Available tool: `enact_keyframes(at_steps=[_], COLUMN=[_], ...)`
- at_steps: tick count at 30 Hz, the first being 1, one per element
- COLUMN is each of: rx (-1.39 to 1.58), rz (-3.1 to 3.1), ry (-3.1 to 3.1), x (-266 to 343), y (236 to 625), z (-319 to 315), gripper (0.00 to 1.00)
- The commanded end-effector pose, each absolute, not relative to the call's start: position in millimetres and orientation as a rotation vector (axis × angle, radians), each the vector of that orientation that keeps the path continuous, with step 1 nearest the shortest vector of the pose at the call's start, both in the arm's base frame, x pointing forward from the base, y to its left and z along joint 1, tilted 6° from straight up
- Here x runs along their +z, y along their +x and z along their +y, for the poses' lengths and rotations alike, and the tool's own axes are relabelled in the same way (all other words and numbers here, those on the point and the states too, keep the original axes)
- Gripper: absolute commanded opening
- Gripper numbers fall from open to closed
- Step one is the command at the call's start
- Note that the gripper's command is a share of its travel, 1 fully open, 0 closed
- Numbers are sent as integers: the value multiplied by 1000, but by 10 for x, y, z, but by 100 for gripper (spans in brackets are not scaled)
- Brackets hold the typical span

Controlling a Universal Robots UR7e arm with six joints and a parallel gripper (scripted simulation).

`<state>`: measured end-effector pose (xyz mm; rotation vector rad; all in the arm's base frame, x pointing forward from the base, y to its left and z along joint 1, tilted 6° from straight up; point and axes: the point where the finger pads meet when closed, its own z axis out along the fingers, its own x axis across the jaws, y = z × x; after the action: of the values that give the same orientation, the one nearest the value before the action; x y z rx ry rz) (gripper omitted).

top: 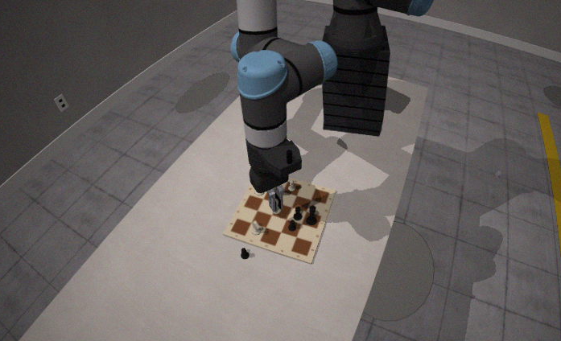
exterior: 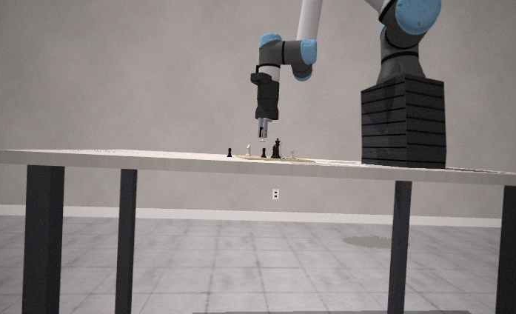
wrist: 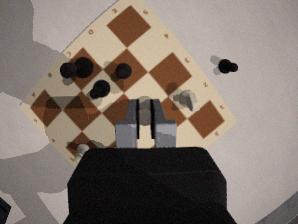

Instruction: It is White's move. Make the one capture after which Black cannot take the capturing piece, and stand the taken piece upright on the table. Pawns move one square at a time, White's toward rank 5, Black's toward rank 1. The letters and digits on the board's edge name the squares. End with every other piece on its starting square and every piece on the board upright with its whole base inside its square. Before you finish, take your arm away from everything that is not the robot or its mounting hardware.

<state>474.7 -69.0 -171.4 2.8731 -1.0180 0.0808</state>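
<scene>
Lifted above the board, the fingers have open air over the pieces; lower down, 4 black pieces crowd 1 side, a white knight the other

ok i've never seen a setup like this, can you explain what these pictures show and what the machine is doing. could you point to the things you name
The machine is one jointed robot arm (top: 263, 105) (exterior: 269, 93) with a two-finger hand (top: 275, 203) (exterior: 263, 134) (wrist: 144, 111).

One picture looks down on the table (top: 146, 254) (exterior: 174, 165) from above, one looks from the side at about table height, and one comes from a camera on the arm's wrist, with the fingers in front.

On the table lies a chessboard (top: 270, 249) (wrist: 220, 131) with black and white pieces. One black piece (top: 244, 253) (exterior: 229, 152) (wrist: 226, 66) stands beside it.

The hand is closed on a white piece (exterior: 261, 139) (wrist: 145, 114), held up above the board.
</scene>
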Motion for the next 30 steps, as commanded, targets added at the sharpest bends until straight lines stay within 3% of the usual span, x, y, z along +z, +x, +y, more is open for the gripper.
enact_keyframes(at_steps=[1,30], rx=[83,84], rz=[-1018,-1035], ry=[2873,2867], x=[-1505,-1244], y=[4750,4751], z=[-672,-639], gripper=[0,0])
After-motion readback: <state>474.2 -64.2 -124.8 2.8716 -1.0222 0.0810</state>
